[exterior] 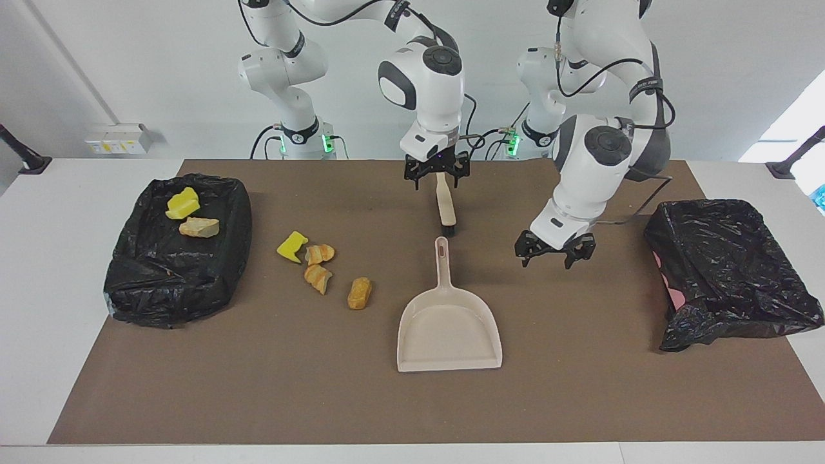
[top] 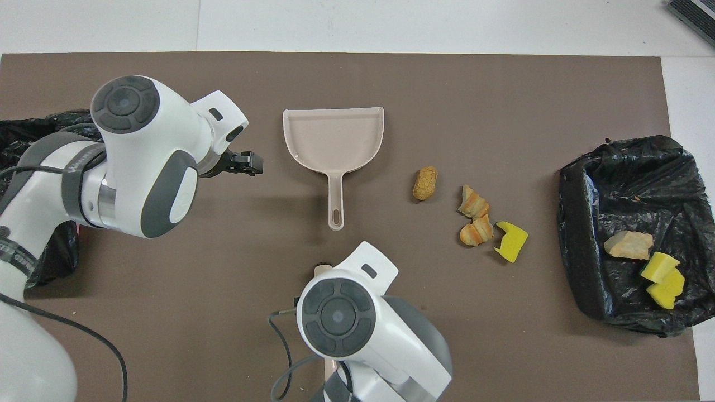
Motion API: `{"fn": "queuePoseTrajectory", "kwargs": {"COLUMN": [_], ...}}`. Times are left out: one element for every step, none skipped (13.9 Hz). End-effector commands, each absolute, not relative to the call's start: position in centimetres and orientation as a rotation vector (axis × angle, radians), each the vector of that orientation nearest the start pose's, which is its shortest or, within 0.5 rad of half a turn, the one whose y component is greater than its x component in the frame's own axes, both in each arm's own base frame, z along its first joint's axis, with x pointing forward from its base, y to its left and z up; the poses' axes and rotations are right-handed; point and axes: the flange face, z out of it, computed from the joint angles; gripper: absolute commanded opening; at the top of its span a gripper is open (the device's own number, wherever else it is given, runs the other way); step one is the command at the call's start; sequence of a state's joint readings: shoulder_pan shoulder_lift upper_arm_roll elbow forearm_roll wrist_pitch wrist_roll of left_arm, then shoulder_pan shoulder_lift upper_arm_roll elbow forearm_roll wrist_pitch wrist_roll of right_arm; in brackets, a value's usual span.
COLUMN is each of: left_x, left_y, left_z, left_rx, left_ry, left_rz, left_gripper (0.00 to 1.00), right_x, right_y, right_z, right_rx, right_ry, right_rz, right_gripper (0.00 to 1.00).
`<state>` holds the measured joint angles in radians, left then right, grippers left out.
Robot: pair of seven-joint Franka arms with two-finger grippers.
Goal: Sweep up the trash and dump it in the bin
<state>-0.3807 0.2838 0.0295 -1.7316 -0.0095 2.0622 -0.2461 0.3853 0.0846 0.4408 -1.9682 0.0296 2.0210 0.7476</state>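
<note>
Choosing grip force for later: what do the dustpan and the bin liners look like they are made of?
The dustpan looks like rigid moulded plastic, beige and matte, going by its smooth one-piece pan and handle. The liner and second liner look like thin black plastic film: crinkled, glossy, sagging folds.

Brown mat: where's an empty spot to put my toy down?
Bare: the mat strip farther from the robots than the dustpan, bin to bag; also between dustpan and bag, below the left gripper. Crowded: trash pieces between bin and dustpan, brush under the right gripper.
</note>
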Motion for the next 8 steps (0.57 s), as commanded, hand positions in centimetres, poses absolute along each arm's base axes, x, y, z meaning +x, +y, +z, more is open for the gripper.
{"fn": "queuePoseTrajectory", "kwargs": {"left_x": [60.0,60.0,59.2,58.4,57.4,56.3,55.5,55.7], "left_y": [-28.5,-30.5,-32.4,-34.3,-35.9,-38.0,-39.6,-39.8], "left_z": [41.2,41.2,40.8,40.3,39.4,38.0,36.9,36.4], "left_rx": [-3.164,-3.173,-3.183,-3.181,-3.173,-3.161,-3.155,-3.161], "left_ry": [0.068,0.007,-0.058,-0.088,-0.124,-0.16,-0.176,-0.193], "left_rz": [-0.085,-0.087,-0.081,-0.072,-0.048,-0.032,-0.025,-0.034], "left_gripper": [1.0,1.0,1.0,1.0,1.0,1.0,1.0,1.0], "right_x": [33.7,32.7,30.7,29.3,28.8,28.2,27.1,26.6], "right_y": [41.1,41.0,41.6,41.8,41.4,41.2,41.7,41.8], "right_z": [41.2,40.1,39.1,37.9,36.7,35.6,35.0,34.4], "right_rx": [-3.049,-3.052,-3.058,-3.066,-3.072,-3.071,-3.063,-3.06], "right_ry": [-0.182,-0.192,-0.232,-0.255,-0.258,-0.265,-0.294,-0.295], "right_rz": [0.155,0.169,0.173,0.18,0.183,0.173,0.159,0.154], "right_gripper": [1.0,1.0,1.0,1.0,1.0,1.0,1.0,1.0]}}
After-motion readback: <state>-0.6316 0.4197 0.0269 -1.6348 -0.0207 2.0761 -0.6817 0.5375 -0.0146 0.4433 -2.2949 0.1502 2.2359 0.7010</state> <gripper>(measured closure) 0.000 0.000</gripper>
